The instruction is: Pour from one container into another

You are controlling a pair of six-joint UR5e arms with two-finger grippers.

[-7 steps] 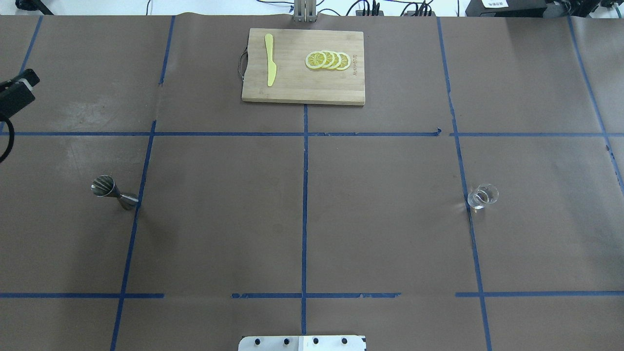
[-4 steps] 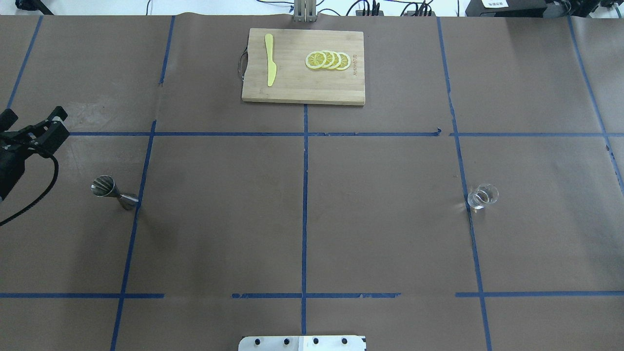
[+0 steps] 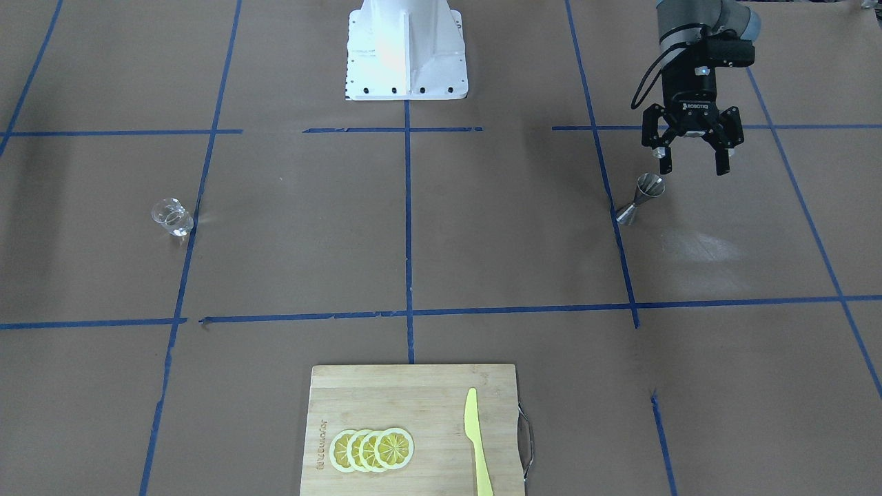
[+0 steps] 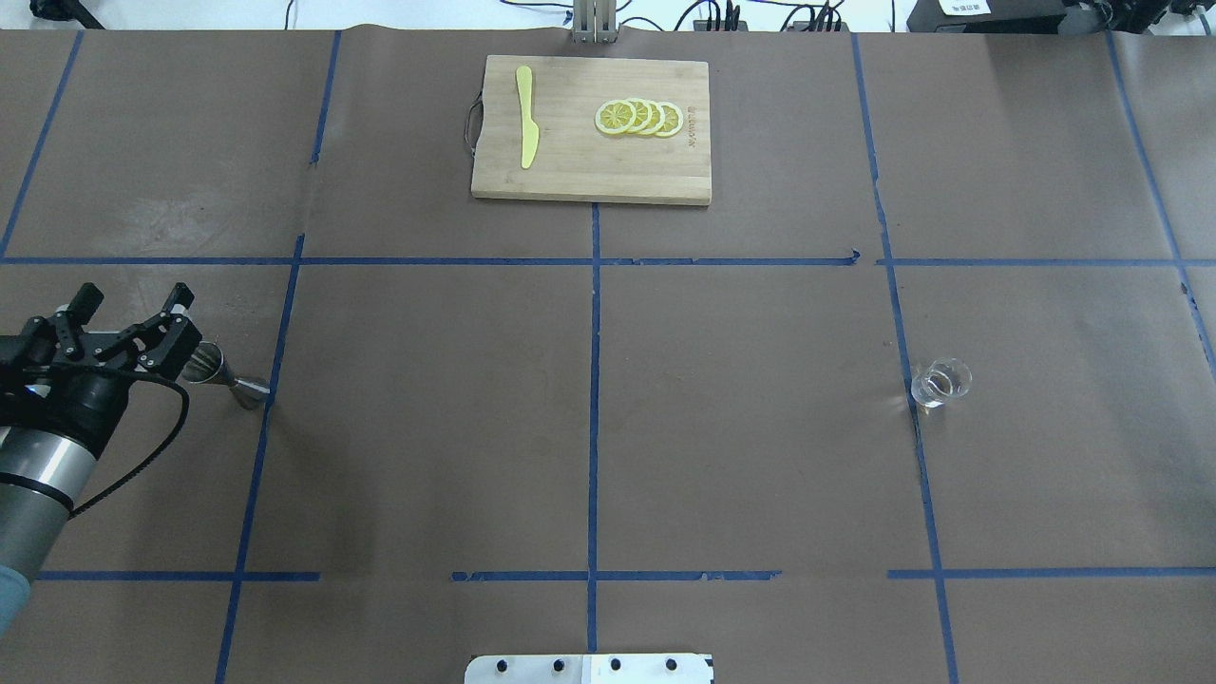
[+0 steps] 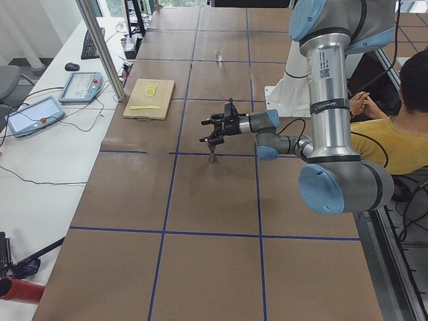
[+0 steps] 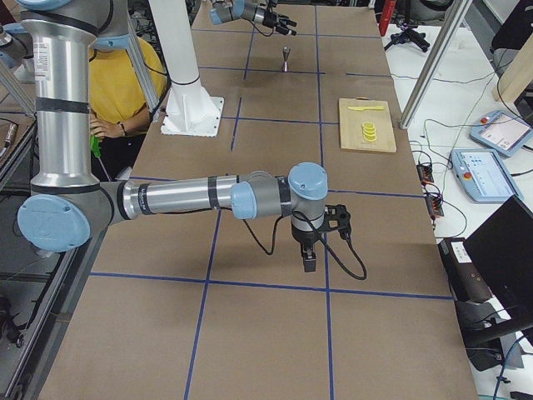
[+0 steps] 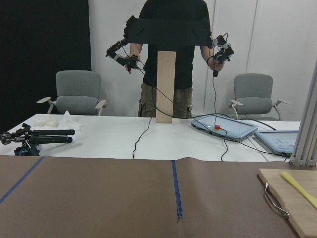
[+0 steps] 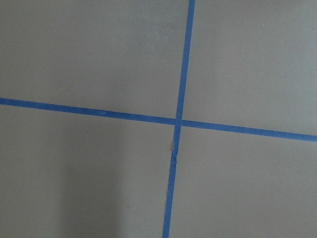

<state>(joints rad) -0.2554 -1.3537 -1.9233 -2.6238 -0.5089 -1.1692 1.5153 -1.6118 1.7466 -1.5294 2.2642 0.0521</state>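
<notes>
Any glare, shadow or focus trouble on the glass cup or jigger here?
Overhead exterior: glass cup faint against the paper, a bright glint beside its base; jigger sharp. Exterior front-facing: pale sheen on the paper near the jigger. Right wrist-mounted: soft shadow at lower left.

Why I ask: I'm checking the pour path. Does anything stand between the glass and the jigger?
Nothing visible does. Only bare table lies between the glass and the jigger; the board sits well off that line.

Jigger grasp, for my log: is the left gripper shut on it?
No; the left gripper stands open near the jigger, fingers spread wide and gripping nothing.
</notes>
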